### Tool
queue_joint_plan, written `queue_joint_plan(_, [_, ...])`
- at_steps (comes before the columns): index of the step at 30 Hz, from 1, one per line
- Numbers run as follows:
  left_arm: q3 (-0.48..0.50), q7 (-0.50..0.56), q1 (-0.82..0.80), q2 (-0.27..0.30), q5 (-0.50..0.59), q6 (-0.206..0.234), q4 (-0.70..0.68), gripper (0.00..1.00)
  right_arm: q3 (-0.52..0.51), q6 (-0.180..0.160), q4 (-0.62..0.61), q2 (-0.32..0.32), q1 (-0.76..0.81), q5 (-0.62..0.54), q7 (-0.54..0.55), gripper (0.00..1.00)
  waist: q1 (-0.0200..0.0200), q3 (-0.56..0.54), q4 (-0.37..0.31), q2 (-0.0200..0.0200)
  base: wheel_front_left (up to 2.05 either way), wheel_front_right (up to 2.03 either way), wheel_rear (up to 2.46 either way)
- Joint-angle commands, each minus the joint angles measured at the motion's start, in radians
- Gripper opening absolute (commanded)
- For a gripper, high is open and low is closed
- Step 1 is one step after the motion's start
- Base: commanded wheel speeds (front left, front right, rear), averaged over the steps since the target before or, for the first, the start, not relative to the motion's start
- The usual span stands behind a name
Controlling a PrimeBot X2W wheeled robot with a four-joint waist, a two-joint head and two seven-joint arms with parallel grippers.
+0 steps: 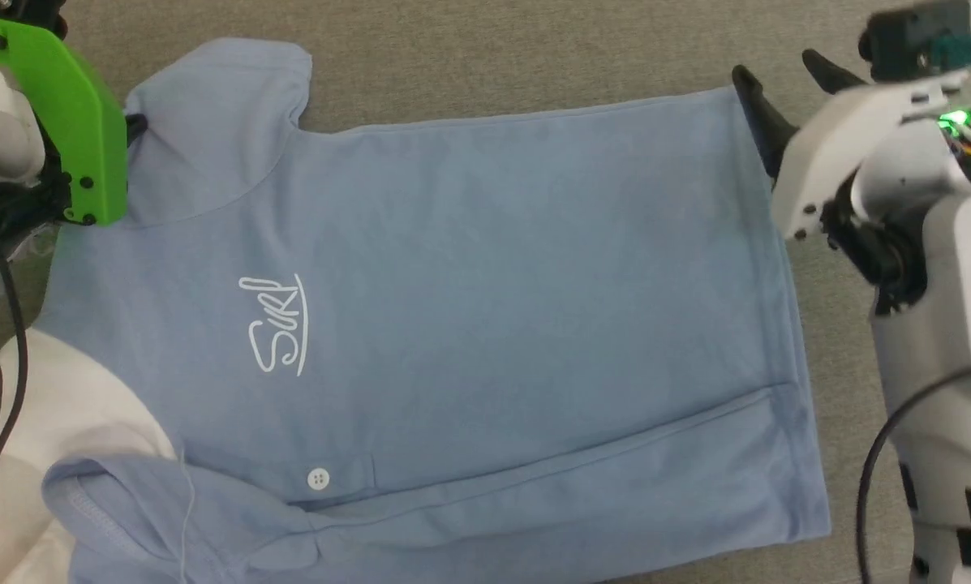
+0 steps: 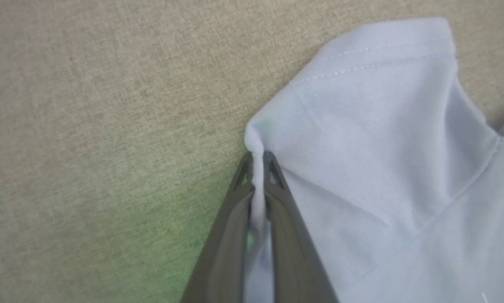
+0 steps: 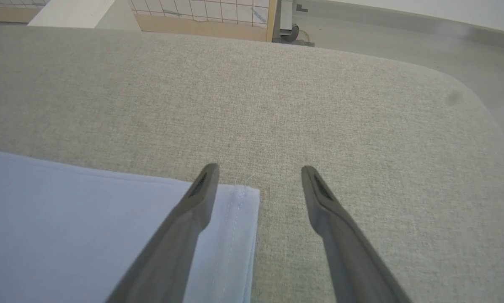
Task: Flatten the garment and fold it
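Sideways, garment lies: sleeve left, hem right.

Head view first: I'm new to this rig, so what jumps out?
A light blue polo shirt with a white cursive logo lies spread across the beige surface. The left tool is pinched shut on its sleeve edge, upper left. The right tool stands open at the hem corner, upper right.

Your left gripper presses its two fingers together; your right gripper holds its two fingers wide apart
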Motion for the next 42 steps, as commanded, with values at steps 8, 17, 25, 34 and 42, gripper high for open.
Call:
queue_joint_plan(8, [-0.031,-0.031,0.012,-0.029,0.004,-0.023,0.016,0.00,0.042,-0.001,0.154,-0.017,-0.114,0.014,0.337,0.36,-0.0001,0.010,0.037,-0.0001,0.00,0.00,0.00])
queue_joint_plan(17, [-0.056,-0.237,-0.033,-0.011,0.117,-0.055,0.025,0.00,0.044,-0.001,0.104,-0.039,-0.147,-0.036,0.327,0.00,-0.0001,0.006,0.044,-0.0001,0.00,0.00,0.00])
queue_joint_plan(25, [-0.076,-0.542,-0.107,-0.017,0.293,-0.043,0.101,0.00,0.003,-0.001,0.133,-0.029,-0.183,-0.110,0.069,0.00,-0.0001,-0.005,0.052,-0.0001,0.00,0.00,0.00])
queue_joint_plan(34, [-0.079,-0.771,-0.067,-0.058,0.310,-0.036,0.200,0.00,0.019,-0.001,0.187,-0.028,-0.140,-0.081,-0.108,0.00,-0.0001,-0.082,0.074,-0.0001,0.00,0.00,0.00])
queue_joint_plan(42, [-0.095,-0.873,0.165,-0.055,0.224,-0.054,0.112,0.00,0.093,-0.001,0.124,-0.101,0.060,0.016,-0.268,0.00,-0.0001,-0.239,0.124,-0.0001,0.00,0.00,0.00])
